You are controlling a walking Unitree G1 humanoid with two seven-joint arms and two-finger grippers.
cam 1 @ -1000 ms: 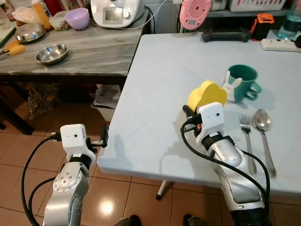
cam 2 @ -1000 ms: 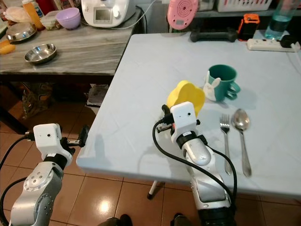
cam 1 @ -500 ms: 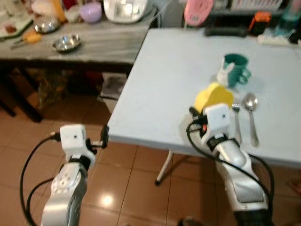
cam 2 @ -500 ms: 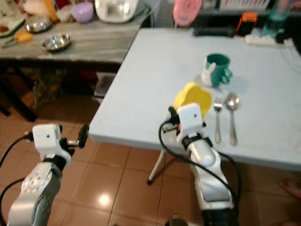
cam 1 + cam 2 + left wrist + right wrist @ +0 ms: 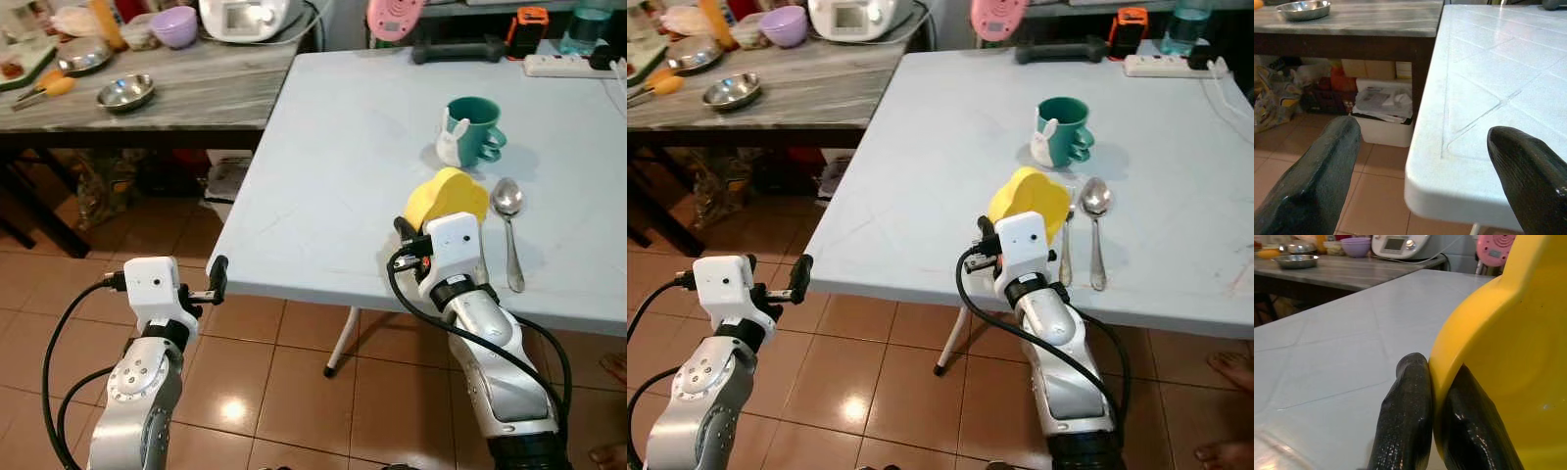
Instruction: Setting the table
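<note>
A yellow scalloped bowl point(image 5: 446, 196) is held tilted on its edge above the pale blue table point(image 5: 333, 147), near the front edge. My right gripper point(image 5: 1432, 372) is shut on its rim, one finger inside and one outside. Just to the right of the bowl lie a fork point(image 5: 1068, 235) and a spoon point(image 5: 509, 220). A green mug point(image 5: 472, 127) with a white rabbit figure stands behind them. My left gripper point(image 5: 217, 279) is open, off the table's near left corner and slightly above its top, with nothing between its fingers point(image 5: 1322, 181).
A wooden side table point(image 5: 196, 93) at the left carries steel bowls, a purple bowl and a white appliance. A bin with paper point(image 5: 1383, 105) stands under it. A pink device, a black object and a power strip point(image 5: 568, 64) line the table's far edge. A person's feet point(image 5: 1227, 367) are at the lower right.
The camera has pulled back, so the whole picture has shifted. My right gripper still holds the yellow bowl, which is now closer to the fork and the table's front edge.
</note>
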